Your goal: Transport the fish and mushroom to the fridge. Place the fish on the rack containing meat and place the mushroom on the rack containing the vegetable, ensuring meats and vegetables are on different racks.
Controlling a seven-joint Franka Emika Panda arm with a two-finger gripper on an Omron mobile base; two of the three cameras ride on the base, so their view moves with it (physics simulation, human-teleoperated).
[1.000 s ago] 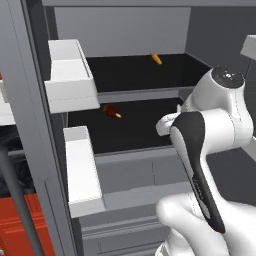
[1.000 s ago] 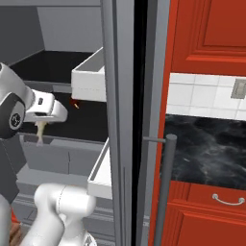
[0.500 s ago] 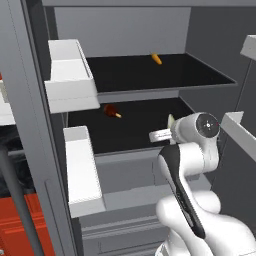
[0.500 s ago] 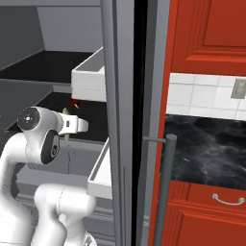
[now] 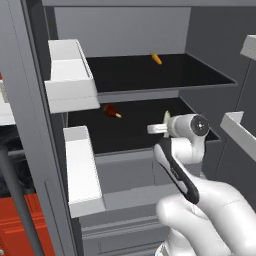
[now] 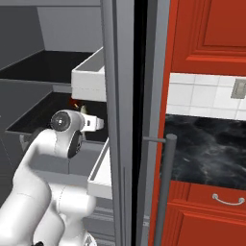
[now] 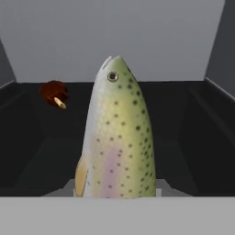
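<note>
The fridge point(image 5: 30, 125) is seen standing open, grey-walled, with white door bins point(image 5: 70, 75) at the left of the left base view and another bin point(image 6: 91, 74) visible in the right base view. Two black shelves are seen inside. On the higher one, the rack containing the vegetable point(image 5: 150, 75), the small orange carrot point(image 5: 156, 59) is seen lying toward the back. On the lower one, the rack containing meat point(image 5: 135, 125), the meat point(image 5: 112, 111) is seen left of centre, dark red with a pale bone end; it is seen again at the upper left of the hand view point(image 7: 54, 93). The white arm is seen reaching in at the level of the lower shelf, its wrist turned toward the shelf's front edge. The pincer point(image 5: 156, 128) is clenched on the fish point(image 7: 117, 133), which is seen in the hand view pointing head-first into the fridge, speckled, yellow-green above and pinkish along the flank, above the lower rack's front part. In the left base view only a pale sliver of the fish point(image 5: 166, 119) can be made out beside the wrist. The meat is seen well apart from the fish, farther back and to the left.
</note>
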